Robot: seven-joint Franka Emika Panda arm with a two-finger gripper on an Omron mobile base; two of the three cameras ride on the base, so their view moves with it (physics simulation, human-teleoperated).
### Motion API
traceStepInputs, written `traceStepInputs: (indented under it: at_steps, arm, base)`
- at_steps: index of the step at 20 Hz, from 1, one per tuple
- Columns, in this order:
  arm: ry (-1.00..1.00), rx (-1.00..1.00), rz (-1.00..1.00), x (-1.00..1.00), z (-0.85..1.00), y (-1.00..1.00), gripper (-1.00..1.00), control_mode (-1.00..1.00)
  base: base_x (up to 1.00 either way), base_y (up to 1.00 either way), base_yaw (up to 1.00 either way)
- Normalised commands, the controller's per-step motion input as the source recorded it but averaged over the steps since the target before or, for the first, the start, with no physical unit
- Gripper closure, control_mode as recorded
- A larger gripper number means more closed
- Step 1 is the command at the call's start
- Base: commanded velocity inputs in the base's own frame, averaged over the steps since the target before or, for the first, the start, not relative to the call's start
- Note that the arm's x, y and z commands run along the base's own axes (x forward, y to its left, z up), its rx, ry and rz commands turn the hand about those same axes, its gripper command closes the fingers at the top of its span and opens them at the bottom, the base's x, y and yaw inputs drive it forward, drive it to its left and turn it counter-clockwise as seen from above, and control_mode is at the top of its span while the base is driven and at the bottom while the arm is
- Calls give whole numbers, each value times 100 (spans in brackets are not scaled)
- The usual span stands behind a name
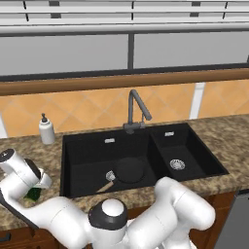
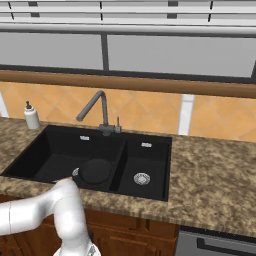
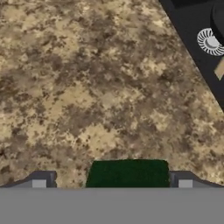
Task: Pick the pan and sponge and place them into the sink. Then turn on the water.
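Note:
The black pan (image 1: 130,170) lies in the larger left bowl of the sink (image 1: 73,146), its wooden handle (image 1: 104,186) pointing toward the front. In the right base view the pan (image 2: 97,171) sits beside the left drain. The green sponge (image 1: 33,195) lies on the counter left of the sink, right under my hand. In the hand view my gripper (image 3: 112,181) is open and low over the counter, with the sponge (image 3: 127,173) between the two fingertips (image 3: 41,180). No water is in view at the faucet (image 1: 135,109).
A white soap dispenser (image 1: 46,130) stands on the counter behind the sink's left corner. The speckled granite counter (image 3: 87,87) stretches ahead of the hand. The sink's edge, left drain (image 3: 210,42) and pan handle (image 3: 220,68) lie at the hand view's upper right.

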Motion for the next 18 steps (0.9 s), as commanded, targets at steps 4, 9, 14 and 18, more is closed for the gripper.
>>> traceStepInputs:
  at_steps: [4, 9, 14, 18]
  arm:
    - [9, -2, -9, -30, -99, 17, -100, -100]
    - [4, -2, -8, -76, -100, 13, -100, -100]
    - [0, 0, -14, -100, -100, -3, 100, -100]
    - [-12, 0, -17, -100, -100, -38, 100, -100]
  base:
    - [0, 0, 0]
    - [0, 0, 0]
    - [0, 0, 0]
    - [0, 0, 0]
